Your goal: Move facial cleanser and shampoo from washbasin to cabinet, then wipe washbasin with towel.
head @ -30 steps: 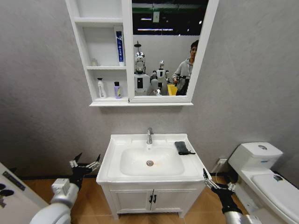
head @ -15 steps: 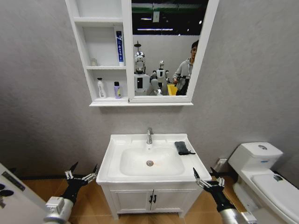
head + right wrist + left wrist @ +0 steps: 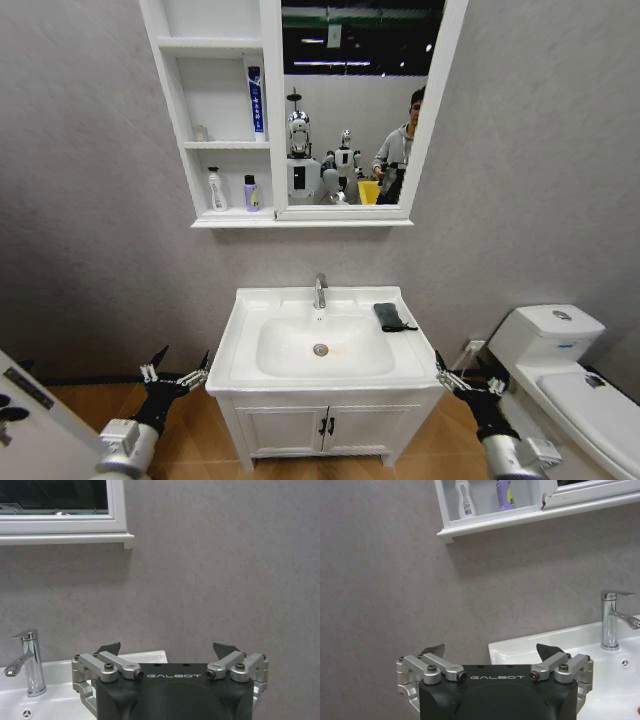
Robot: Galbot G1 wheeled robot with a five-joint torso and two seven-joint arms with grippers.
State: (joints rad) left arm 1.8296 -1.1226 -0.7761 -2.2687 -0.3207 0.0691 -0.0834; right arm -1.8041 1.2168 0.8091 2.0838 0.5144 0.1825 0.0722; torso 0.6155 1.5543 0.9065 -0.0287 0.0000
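The white washbasin (image 3: 400, 362) sits in the middle, on top of a white floor cupboard (image 3: 325, 428) with two doors. Its oval bowl is bare inside, and a shiny tap (image 3: 320, 291) stands upright at the back edge. The small dark towel (image 3: 391, 316) lies flat on the back right corner of the washbasin, just beside the bowl and to the right of the tap. Up on the wall is the white cabinet (image 3: 171, 90) with open shelves on its left side and a tall mirror (image 3: 350, 100) on its right. On the lowest shelf stand two bottles, upright and close to each other but not touching: a white bottle (image 3: 216, 189) on the left and a smaller purple bottle (image 3: 251, 193) on the right. On the middle shelf a tall blue and white tube (image 3: 256, 99) stands against the right wall of its shelf. The left tool (image 3: 178, 365) hangs low, just beside the left front corner of the washbasin; its two fingers are spread wide apart and hold nothing. The right tool (image 3: 469, 377) hangs low by the right front corner of the washbasin, between it and the white toilet (image 3: 560, 370); its fingers are spread wide too, with nothing between them. The grey wall (image 3: 90, 230) is behind it all.
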